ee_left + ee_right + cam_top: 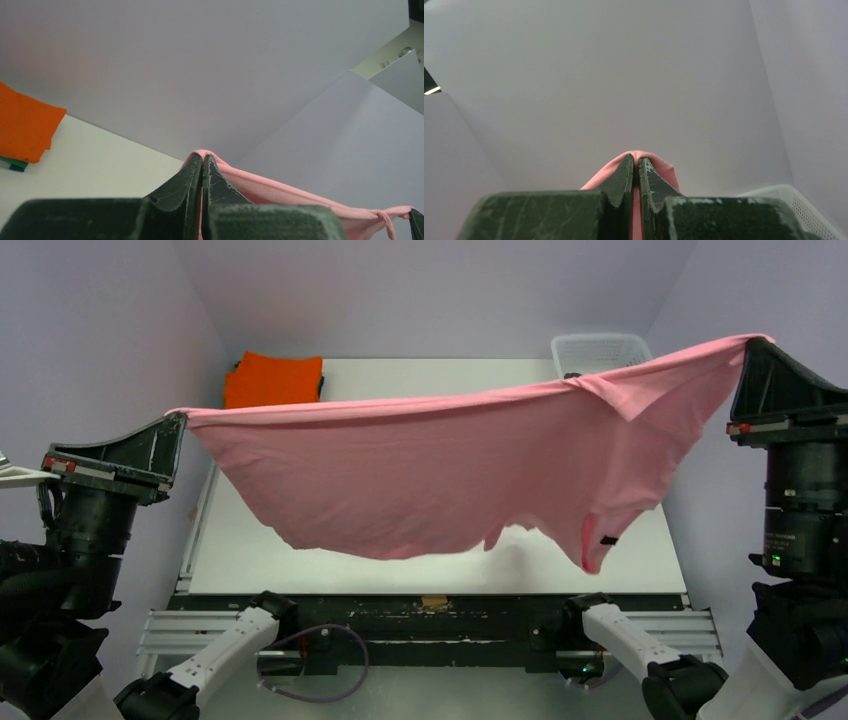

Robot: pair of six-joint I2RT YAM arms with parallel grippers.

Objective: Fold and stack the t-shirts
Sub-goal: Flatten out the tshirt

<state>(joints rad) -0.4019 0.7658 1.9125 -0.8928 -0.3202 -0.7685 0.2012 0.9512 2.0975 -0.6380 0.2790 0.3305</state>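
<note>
Left hand (183, 417), right hand (752, 341), shirt (450, 470) (veiling table (450, 375))

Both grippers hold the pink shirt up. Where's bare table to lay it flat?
The white table looks bare along its near edge and left side, below the hanging pink cloth t-shirt; its middle is hidden behind the cloth. Crowded: the far-left corner holds the folded orange shirt, the far-right the white mesh basket.

WALLS: you have plain pale lilac-grey panels (430, 290) closing the bench in at back, left and right | TABLE: your white matte tabletop (560, 565) carries a soft shadow near its front | FRAME: silver slotted rails (180, 630) run along its near edge; black strip above them | LIGHT: soft, even, diffuse; no hard glare
</note>
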